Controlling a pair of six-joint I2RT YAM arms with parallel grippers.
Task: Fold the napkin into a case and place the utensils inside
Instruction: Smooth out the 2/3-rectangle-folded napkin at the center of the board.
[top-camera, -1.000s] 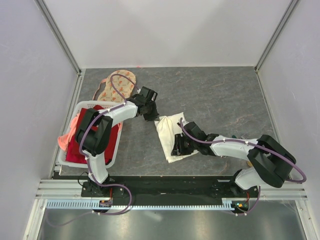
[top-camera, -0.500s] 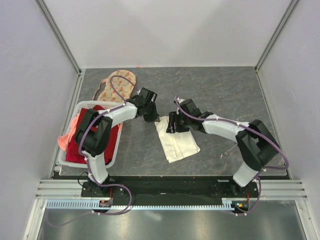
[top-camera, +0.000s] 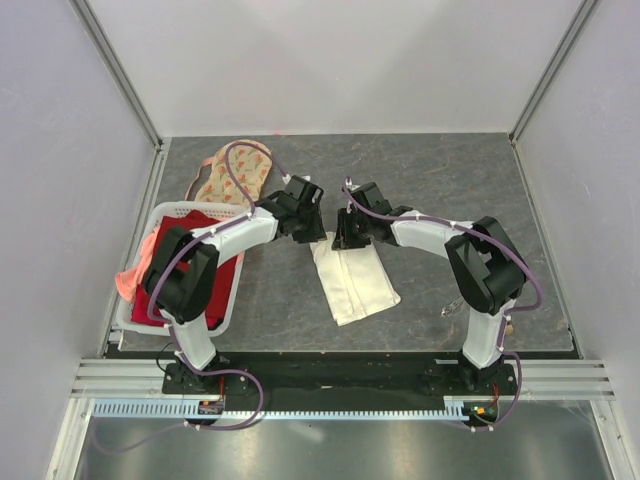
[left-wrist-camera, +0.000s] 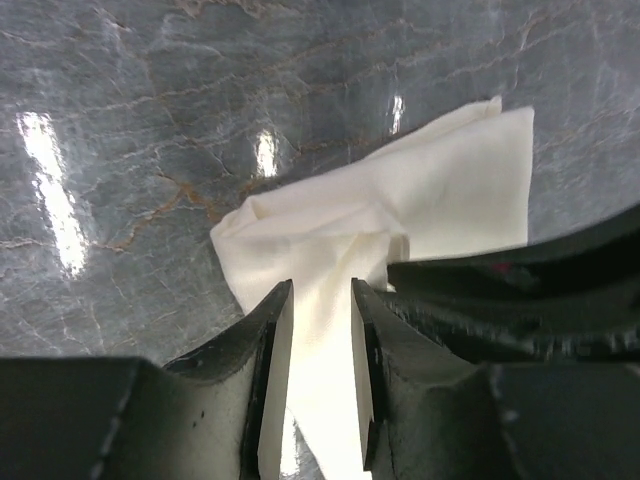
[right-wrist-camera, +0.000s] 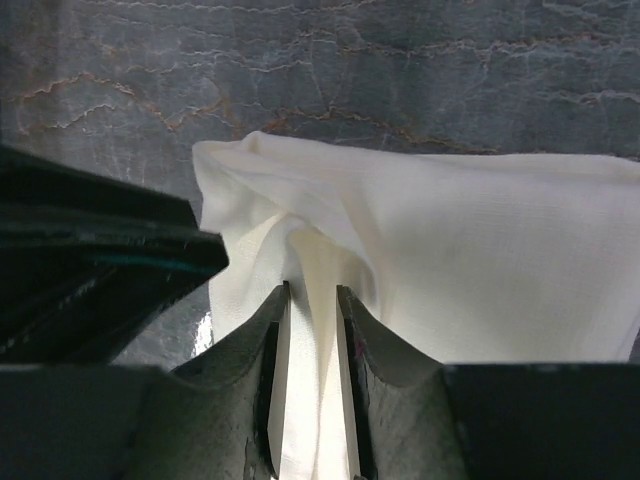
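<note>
The cream-white napkin (top-camera: 352, 282) lies folded as a long rectangle in the middle of the table. My left gripper (top-camera: 311, 233) and right gripper (top-camera: 346, 238) meet side by side at its far end. In the left wrist view my gripper (left-wrist-camera: 320, 300) is part open above the napkin (left-wrist-camera: 440, 190). In the right wrist view my gripper (right-wrist-camera: 312, 300) is part open around a bunched fold of the napkin (right-wrist-camera: 480, 250). A small gold utensil (top-camera: 453, 307) lies on the table by the right arm; a silver utensil lies beside it.
A white basket (top-camera: 165, 212) stands at the left with a red cloth (top-camera: 160, 285) inside and a pink cloth (top-camera: 127, 282) over its rim. A peach floral cloth (top-camera: 232, 170) lies behind it. Walls close off the table's far and side edges.
My right gripper has swung from the napkin's near end up to its far end, beside the left gripper. The napkin now lies flatter and longer. The left gripper has barely moved.
</note>
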